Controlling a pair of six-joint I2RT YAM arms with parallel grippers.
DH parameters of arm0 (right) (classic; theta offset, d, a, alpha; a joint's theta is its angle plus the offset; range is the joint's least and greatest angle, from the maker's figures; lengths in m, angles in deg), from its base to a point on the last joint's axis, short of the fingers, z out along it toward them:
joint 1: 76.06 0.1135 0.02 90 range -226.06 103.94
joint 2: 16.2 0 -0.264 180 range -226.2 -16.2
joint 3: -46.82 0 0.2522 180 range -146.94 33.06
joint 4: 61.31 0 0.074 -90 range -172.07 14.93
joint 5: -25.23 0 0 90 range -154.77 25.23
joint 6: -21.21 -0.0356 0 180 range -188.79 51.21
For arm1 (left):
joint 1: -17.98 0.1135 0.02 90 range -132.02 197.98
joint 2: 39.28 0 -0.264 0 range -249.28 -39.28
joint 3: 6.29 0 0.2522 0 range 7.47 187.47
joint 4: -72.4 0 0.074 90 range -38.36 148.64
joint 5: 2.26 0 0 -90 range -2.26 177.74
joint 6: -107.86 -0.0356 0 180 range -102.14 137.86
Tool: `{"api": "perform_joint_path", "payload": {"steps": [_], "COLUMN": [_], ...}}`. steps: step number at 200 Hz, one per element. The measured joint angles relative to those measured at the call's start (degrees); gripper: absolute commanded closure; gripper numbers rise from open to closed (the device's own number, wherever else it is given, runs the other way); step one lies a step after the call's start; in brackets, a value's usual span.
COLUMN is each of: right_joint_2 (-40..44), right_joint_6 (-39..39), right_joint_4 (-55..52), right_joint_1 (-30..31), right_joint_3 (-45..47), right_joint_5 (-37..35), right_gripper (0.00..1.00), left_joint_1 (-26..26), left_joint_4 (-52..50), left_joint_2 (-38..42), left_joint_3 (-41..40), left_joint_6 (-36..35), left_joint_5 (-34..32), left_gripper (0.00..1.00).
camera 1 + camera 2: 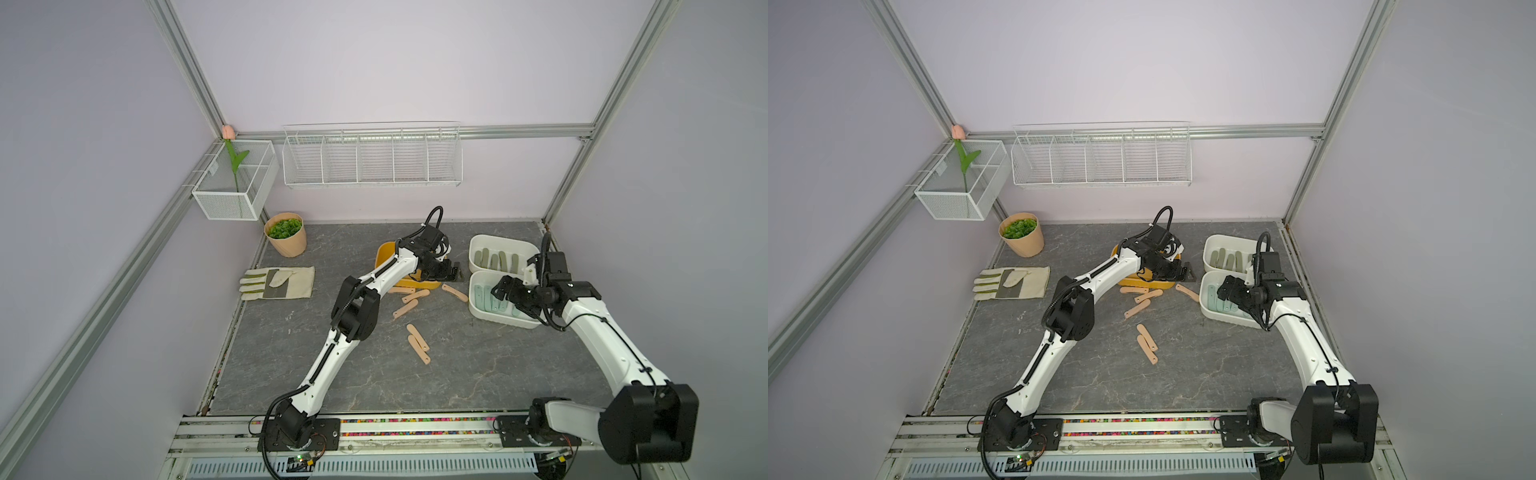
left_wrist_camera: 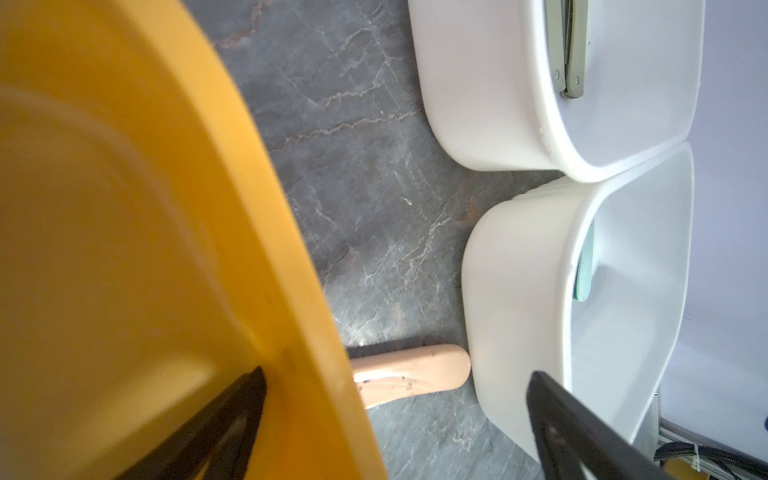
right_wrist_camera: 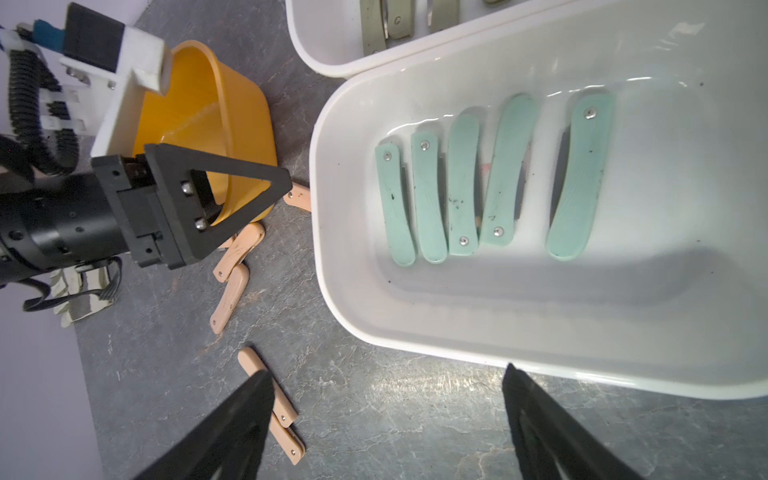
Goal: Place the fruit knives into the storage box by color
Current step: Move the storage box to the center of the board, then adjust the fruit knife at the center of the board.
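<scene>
Six peach knives (image 1: 419, 349) lie loose on the gray table (image 1: 478, 374). Two sit approx. mid-table, overlapping end to end, long axes on one diagonal, back-left to front-right. Three crowd the front side of the yellow tub (image 3: 253, 145). One runs nearly left-right and is partly hidden under the left arm. The next also runs nearly left-right, and the third slants front-left to back-right. No. six lies btwn the yellow tub and the near white tub (image 3: 415, 332), slanting back-left to front-right, its front-right end right at the white wall.

Two white tubs stand touching along the table's right edge, toward the back right corner. Near white tub shows five mint knives (image 3: 463, 187), flat, side by side, long axes across the tub's short width. Far white tub (image 2: 478, 104) holds the olive knives (image 1: 505, 259), also side by side w/ axes crosswise. Their count is unclear, since the right arm covers part.

Yellow tub sits toward the middle of the back edge and stands flat. Left gripper (image 2: 397, 374) straddles its rim w/ jaws spread wide: one finger inside, one outside, nothing pinched. Right gripper (image 3: 385, 370) hangs over the near white tub, jaws also wide apart and empty.

Glove (image 1: 282, 282) lies flat near the left edge, fingers pointing left. Plant pot (image 1: 286, 241) stands in the back left corner.
</scene>
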Motion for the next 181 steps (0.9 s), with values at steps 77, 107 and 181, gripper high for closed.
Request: {"api": "perform_joint_path", "payload": {"steps": [77,107,181], "right_joint_2": [2.6,2.3,-7.9], "right_joint_6": [1.3,1.3,-0.4], "right_joint_4": [0.7,0.9,1.7], "right_joint_1": [11.1,19.4,38.2], "right_joint_3": [1.4,1.9,1.9], "right_joint_5": [1.6,-0.9,-11.4], "right_gripper": [0.09,0.09,0.05], "left_joint_1": [4.5,8.2,16.5], "left_joint_4": [5.6,11.4,19.8], "left_joint_2": [13.0,22.0,43.7], "left_joint_3": [-12.5,-23.5,-52.5], "left_joint_6": [1.9,3.6,6.5], "left_joint_5": [1.1,1.5,-0.9], "left_gripper": [0.01,0.01,0.01]}}
